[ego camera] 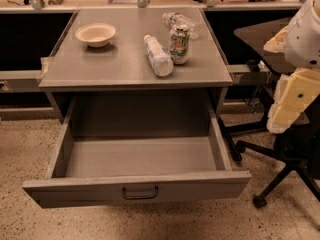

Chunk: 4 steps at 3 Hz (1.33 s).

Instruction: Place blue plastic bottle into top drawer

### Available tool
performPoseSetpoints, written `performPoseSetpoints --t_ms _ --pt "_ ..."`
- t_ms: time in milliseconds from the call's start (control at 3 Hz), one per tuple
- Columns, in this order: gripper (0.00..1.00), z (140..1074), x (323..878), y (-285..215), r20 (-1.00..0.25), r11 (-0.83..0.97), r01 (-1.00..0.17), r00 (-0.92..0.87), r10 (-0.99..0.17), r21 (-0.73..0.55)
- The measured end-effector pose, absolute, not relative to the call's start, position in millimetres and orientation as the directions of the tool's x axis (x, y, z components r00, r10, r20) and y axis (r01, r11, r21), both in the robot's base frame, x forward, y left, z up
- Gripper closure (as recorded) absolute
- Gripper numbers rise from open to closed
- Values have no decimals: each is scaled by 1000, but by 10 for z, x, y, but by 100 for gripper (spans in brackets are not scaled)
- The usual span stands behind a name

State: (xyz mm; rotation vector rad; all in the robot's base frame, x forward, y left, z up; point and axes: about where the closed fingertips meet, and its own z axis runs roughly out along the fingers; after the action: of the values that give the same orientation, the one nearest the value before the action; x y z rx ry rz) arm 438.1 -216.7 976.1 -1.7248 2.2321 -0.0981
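The blue plastic bottle (158, 56), clear with a pale label and a white cap, lies on its side on the grey cabinet top (100, 66), right of centre. The top drawer (137, 191) is pulled wide open below it and is empty inside, with its dark bar handle (140, 192) centred on the front panel. My gripper (287, 106) hangs at the far right, beyond the cabinet's right side and higher than the drawer opening. It is well away from the bottle and holds nothing that I can see.
A green-and-white drink can (179, 44) stands upright just right of the bottle. A smaller all-clear bottle (179, 21) lies behind the can. A beige bowl (96, 34) sits at the back left. An office chair base (280, 164) stands on the floor at the right.
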Motion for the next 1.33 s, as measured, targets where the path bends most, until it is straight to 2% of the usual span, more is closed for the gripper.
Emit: performPoseSetpoints --t_ms 333,667,1333 --pt "0 9761 4383 -2166 -207 269 -931 -221 -953 -245" --pt "0 9692 4671 -2058 -198 241 -938 -194 -961 -249" --pt "0 9491 6238 -1292 -195 75 -960 -21 -980 -271"
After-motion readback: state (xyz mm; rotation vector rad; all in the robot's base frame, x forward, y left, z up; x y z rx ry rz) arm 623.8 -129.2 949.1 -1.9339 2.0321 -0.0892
